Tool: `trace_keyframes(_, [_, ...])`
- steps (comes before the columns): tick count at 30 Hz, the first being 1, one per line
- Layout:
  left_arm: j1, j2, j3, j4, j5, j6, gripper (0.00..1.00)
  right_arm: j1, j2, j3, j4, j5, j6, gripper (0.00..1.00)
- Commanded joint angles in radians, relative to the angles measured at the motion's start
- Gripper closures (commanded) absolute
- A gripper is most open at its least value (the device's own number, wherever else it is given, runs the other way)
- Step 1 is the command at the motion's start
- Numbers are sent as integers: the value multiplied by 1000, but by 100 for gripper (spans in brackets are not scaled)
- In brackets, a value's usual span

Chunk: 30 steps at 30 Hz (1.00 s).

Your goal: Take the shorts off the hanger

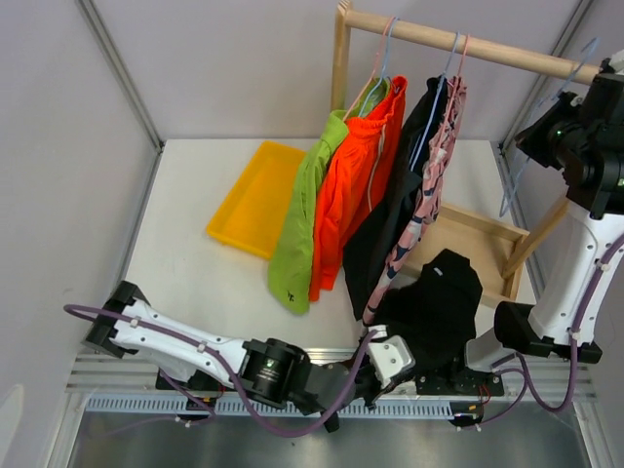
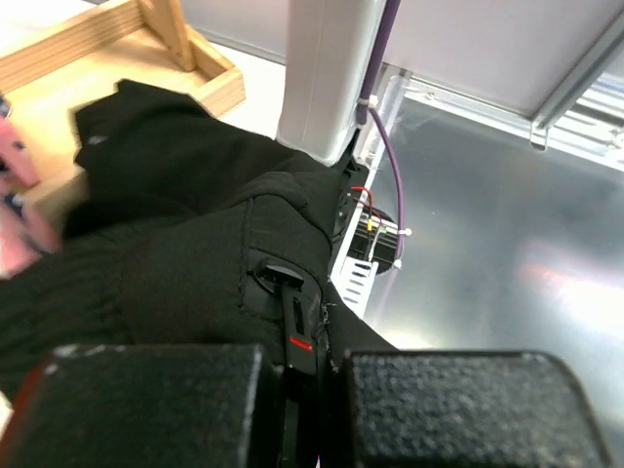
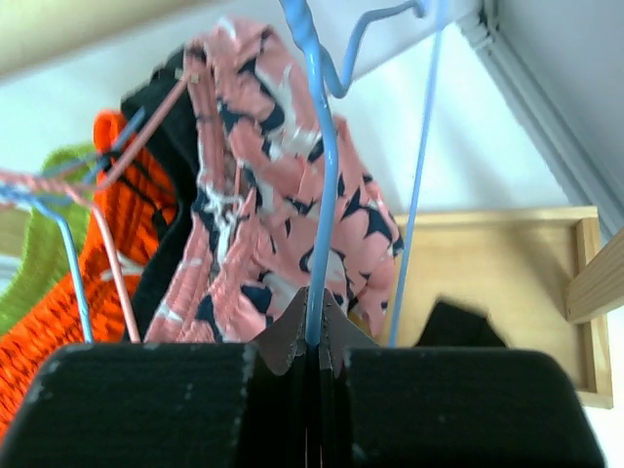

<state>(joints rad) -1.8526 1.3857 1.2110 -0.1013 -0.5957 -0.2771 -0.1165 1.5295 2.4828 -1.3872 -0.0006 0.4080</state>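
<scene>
Round wooden rail (image 1: 458, 44) on a light wood frame carries four soft pairs on thin wire hangers. Left to right they are lime green shorts (image 1: 302, 224), orange shorts (image 1: 351, 195) with a ribbed weave, hanging black shorts (image 1: 405, 195), and pink shorts (image 1: 434, 166) with a dark blotchy print.

The fifth pair, loose black shorts (image 1: 439, 297), is off the rail. It sits as a crumpled matte heap at the near edge of the table (image 1: 185, 263), partly over the flat wooden base frame (image 1: 468, 239) and just beside the right arm's base.

Left gripper (image 2: 302, 380): blocky, grainy black pads, jaws pinched almost together on a fold of the loose black shorts.

Right gripper (image 3: 314, 356): up high near the rail's right end, jaws clamped tight on the wire of a bare blue hanger (image 3: 314, 244). The wire is thin and glossy. Can't tell whether its hook is on the rail.

Yellow tray (image 1: 249, 200), a shallow smooth rectangle, lies on the white table left of the green pair.
</scene>
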Motion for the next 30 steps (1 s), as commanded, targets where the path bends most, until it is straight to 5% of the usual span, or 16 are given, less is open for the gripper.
trace_keyframes(1, [-23, -65, -46, -29, -102, -83, 100, -80, 18, 61, 42, -60, 6, 100])
trace_keyframes(12, [-37, -238, 103, -357, -309, -97, 100, -112, -81, -171, 42, -73, 0, 100])
trace_keyframes(15, [-33, -302, 174, -432, -409, -59, 100, -112, -107, -232, 45, -61, 0, 75])
trace_keyframes(16, [-33, -324, 180, -434, -449, -25, 100, -112, -129, -248, 51, -52, 0, 52])
trace_keyframes(18, [-20, -388, 189, -430, -469, 30, 100, -112, -153, -277, 51, -38, -3, 31])
trace_keyframes(20, [-10, -418, 203, -437, -501, 64, 100, -112, -166, -288, 53, -30, -5, 25])
trace_keyframes(21, [-4, -433, 226, -446, -512, 96, 100, -112, -170, -292, 48, -27, -6, 1])
trace_keyframes(27, [67, -448, 396, -500, -633, 298, 100, -109, -259, -323, 28, 46, -9, 0])
trace_keyframes(30, [118, -522, 404, -326, -668, 519, 100, -88, -330, -344, 17, 141, -14, 1])
